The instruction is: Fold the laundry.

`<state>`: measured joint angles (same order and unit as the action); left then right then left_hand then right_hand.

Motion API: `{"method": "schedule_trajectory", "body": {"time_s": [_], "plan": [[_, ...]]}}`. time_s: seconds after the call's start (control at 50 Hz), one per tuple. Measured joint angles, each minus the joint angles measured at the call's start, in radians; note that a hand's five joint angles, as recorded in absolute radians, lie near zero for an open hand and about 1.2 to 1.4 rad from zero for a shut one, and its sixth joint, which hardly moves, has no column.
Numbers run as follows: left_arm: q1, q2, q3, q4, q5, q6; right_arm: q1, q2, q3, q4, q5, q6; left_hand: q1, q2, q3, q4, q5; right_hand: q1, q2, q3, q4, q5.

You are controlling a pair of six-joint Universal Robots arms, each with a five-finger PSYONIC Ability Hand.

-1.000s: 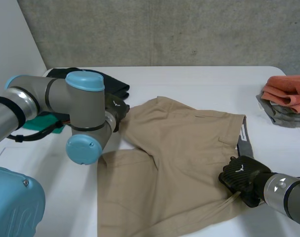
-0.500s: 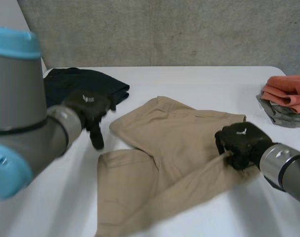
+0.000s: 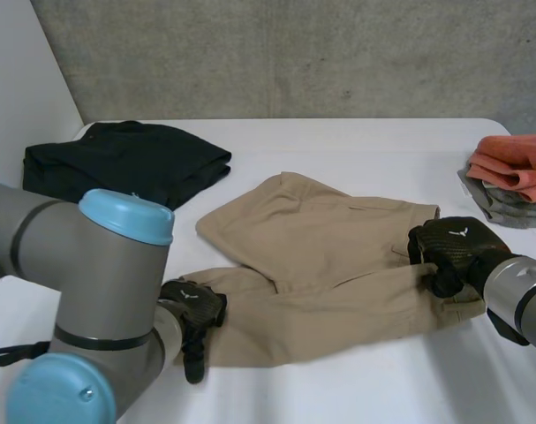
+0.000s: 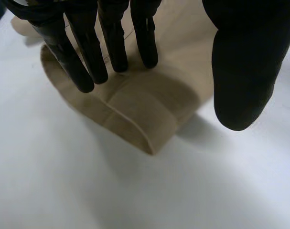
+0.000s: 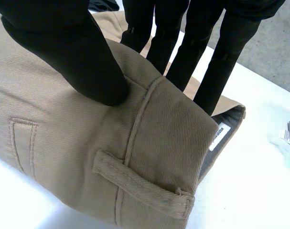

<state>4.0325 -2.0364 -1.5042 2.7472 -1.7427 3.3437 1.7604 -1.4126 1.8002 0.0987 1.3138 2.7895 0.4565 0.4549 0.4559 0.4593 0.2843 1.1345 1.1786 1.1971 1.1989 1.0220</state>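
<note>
Shorts (image 3: pixel 320 265) lay mid-table (image 3: pixel 338 146), half-folded, long axis left–right. Right hand (image 3: pixel 453 249) pinched the waistband end, thumb on top. Left hand (image 3: pixel 195 311) was open, straight fingers over the hem end, near the front edge.

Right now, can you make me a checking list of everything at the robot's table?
Surface: white table, with the shorts on its middle.
Job's things: tan shorts, partly folded; black clothes at the far left; orange cloth on grey cloth at the far right.
Clutter: nothing seen.
Hands: left hand open, fingers straight over the shorts' folded end; right hand pinches the waistband, thumb on top.
Cables: a black one beside the left arm.
Surroundings: concrete wall behind; white wall at the left.
</note>
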Motion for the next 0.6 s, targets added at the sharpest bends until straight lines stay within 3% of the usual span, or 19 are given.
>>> {"method": "schedule_trajectory", "body": {"time_s": [0.12,0.36,0.6], "plan": [[-0.002,-0.014,0.009,0.062,-0.038,0.018,-0.023,-0.026,0.023,0.004,-0.038,-0.018,0.016,0.016,0.015,0.019,0.017,0.000,0.000,0.000,0.000,0.000],[0.000,0.115,0.013,0.131,-0.053,0.014,-0.069,-0.102,0.087,-0.012,-0.133,-0.036,-0.071,-0.081,-0.082,-0.092,-0.100,0.000,0.000,0.000,0.000,0.000],[-0.039,-0.069,0.099,0.069,-0.029,0.028,-0.152,-0.185,0.137,-0.065,-0.220,0.028,-0.095,-0.101,-0.103,-0.110,-0.112,0.000,0.000,0.000,0.000,0.000]]}}
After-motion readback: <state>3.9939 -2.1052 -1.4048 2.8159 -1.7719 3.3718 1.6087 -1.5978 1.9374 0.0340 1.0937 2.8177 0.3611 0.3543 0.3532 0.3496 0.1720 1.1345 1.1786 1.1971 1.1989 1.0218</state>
